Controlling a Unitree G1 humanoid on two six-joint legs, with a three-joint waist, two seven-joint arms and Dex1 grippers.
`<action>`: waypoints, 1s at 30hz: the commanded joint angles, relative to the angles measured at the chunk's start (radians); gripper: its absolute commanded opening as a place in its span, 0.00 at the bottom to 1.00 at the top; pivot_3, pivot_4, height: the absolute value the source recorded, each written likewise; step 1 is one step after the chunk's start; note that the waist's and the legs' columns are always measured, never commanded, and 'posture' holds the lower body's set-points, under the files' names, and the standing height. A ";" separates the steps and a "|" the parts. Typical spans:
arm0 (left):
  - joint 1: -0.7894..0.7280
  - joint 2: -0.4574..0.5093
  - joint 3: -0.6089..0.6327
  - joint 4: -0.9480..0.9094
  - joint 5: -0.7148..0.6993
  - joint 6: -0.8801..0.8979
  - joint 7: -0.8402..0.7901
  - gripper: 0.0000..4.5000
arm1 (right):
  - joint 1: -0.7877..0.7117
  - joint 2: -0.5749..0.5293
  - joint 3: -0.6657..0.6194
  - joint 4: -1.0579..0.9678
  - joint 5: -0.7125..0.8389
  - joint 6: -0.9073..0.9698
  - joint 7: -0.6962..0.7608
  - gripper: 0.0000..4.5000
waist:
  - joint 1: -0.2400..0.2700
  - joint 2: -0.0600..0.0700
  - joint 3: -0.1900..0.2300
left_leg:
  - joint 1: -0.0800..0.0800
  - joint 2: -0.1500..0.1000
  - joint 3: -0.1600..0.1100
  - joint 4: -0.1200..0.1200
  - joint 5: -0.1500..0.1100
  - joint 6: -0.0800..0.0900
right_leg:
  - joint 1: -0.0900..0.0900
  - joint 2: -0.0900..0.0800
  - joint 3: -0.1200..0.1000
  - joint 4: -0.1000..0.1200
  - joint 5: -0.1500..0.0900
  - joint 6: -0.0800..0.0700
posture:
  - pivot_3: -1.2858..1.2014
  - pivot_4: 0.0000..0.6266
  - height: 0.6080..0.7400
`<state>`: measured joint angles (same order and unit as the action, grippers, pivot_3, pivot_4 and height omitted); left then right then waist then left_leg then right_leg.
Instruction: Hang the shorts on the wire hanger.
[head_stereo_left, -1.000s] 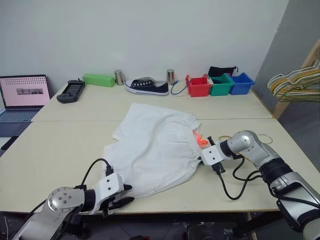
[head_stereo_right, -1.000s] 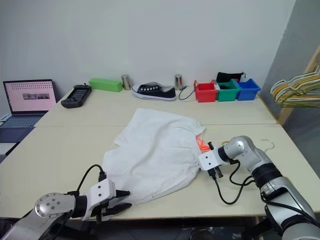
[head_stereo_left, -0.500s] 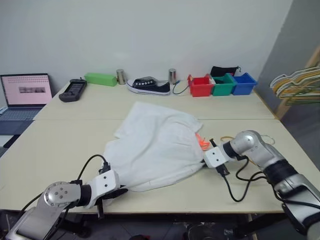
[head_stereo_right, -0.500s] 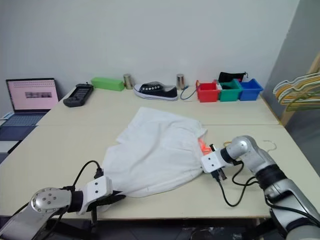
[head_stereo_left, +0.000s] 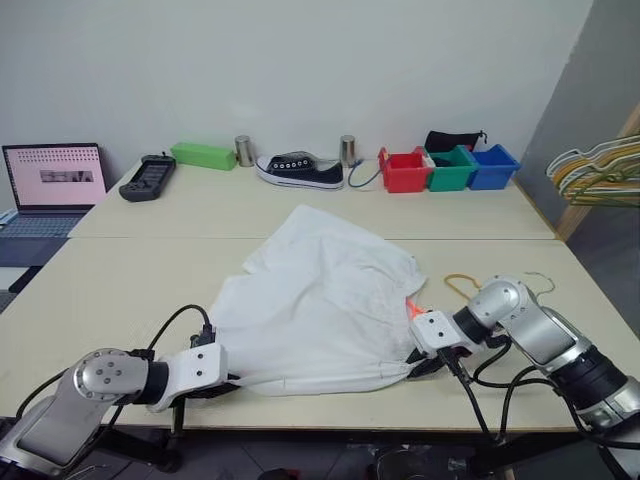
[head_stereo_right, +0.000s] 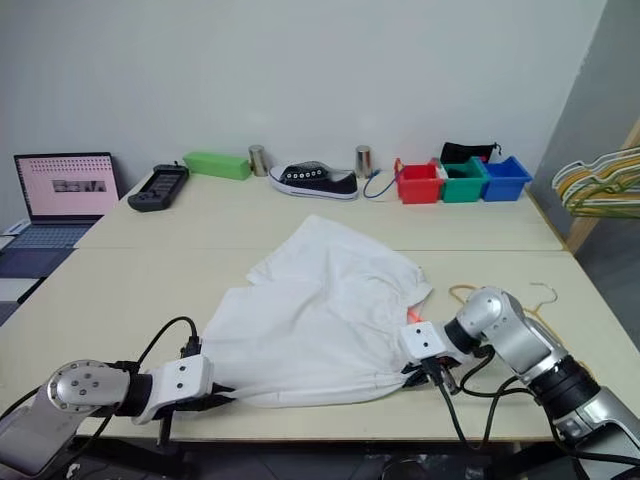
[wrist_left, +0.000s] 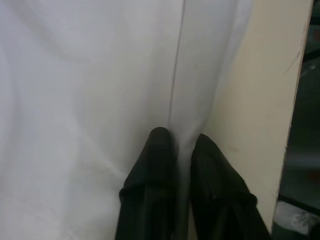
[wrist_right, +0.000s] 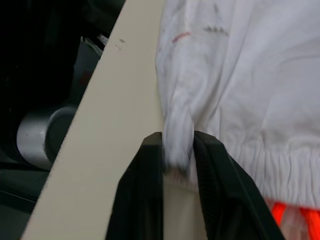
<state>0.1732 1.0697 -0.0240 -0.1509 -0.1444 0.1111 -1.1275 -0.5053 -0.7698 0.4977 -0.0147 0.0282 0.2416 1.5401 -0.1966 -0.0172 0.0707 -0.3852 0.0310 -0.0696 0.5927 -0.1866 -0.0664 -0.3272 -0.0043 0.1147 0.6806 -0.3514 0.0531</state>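
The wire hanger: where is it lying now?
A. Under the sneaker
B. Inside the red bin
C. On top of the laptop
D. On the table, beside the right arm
D: the wire hanger lies flat on the table just past the right gripper, which pinches the shorts.

Silver-grey arms with white wrist blocks, looping black cables, 2 black-fingered hands (head_stereo_left: 222, 384) (head_stereo_left: 424, 366).

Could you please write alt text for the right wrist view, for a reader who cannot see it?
The right gripper pinches a bunched fold of the white shorts near the table edge. An orange drawstring peeks below the waistband.
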 joint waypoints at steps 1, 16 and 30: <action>-0.004 0.032 0.052 -0.023 -0.017 0.024 -0.022 0.28 | -0.036 -0.020 -0.039 -0.062 0.044 0.039 0.039 0.39 | 0.000 0.000 0.000 | 0.000 0.000 0.000 0.000 0.000 0.000 | 0.000 0.000 0.000 0.000 0.000 0.000 | 0.47 0.00 1.00; -0.342 -0.076 0.071 -0.373 -0.376 0.435 0.016 0.99 | -0.030 -0.132 -0.352 -0.041 0.162 0.411 -0.309 1.00 | 0.001 0.000 0.003 | -0.014 -0.001 -0.005 0.001 0.000 0.000 | -0.010 0.000 -0.009 0.000 0.004 0.007 | 0.44 0.02 1.00; -0.626 -0.484 -0.260 -0.200 -0.181 0.365 0.191 0.99 | -0.073 -0.210 -0.392 0.515 0.007 0.332 -0.518 1.00 | -0.054 0.004 0.002 | -0.022 -0.002 -0.002 0.014 0.000 0.000 | -0.005 0.000 -0.008 0.001 0.007 0.011 | 0.43 0.01 1.00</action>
<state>-0.4272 0.5951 -0.2750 -0.3438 -0.3398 0.5082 -0.9313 -0.5397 -0.9518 0.1345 0.4700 0.0490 0.5950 1.0203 -0.2504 -0.0128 0.0731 -0.4073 0.0292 -0.0719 0.6077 -0.1863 -0.0664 -0.3316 -0.0041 0.1067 0.6820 -0.3448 0.0646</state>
